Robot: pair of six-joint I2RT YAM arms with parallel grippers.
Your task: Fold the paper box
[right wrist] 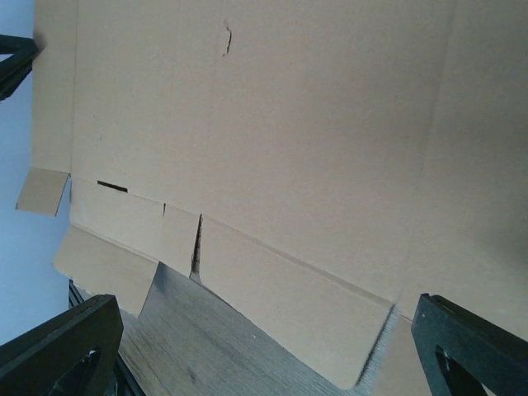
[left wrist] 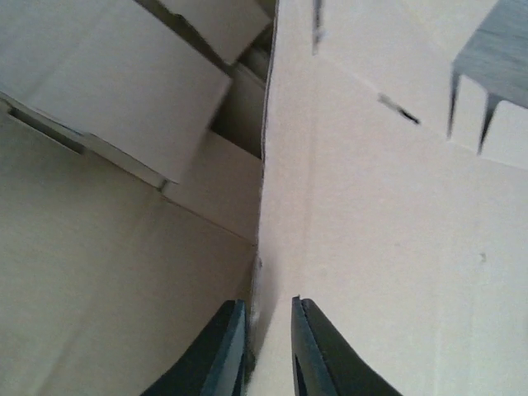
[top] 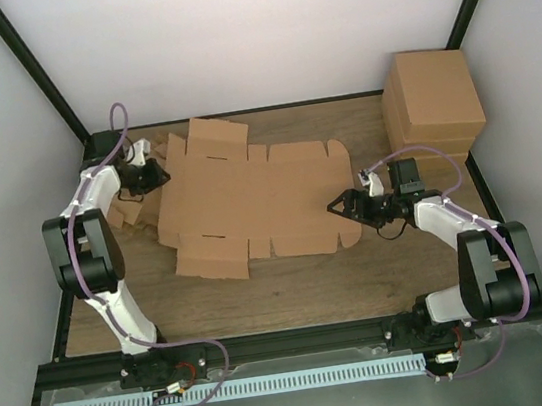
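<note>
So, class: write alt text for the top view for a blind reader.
An unfolded brown box lies on a wooden table. The left gripper is at its far left corner; the right gripper, open, is at its right edge. A stack of boxes stands far right.

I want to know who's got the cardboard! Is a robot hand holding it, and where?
Yes. The left gripper pinches the flat cardboard box by its left edge. The right gripper is open and holds nothing.
</note>
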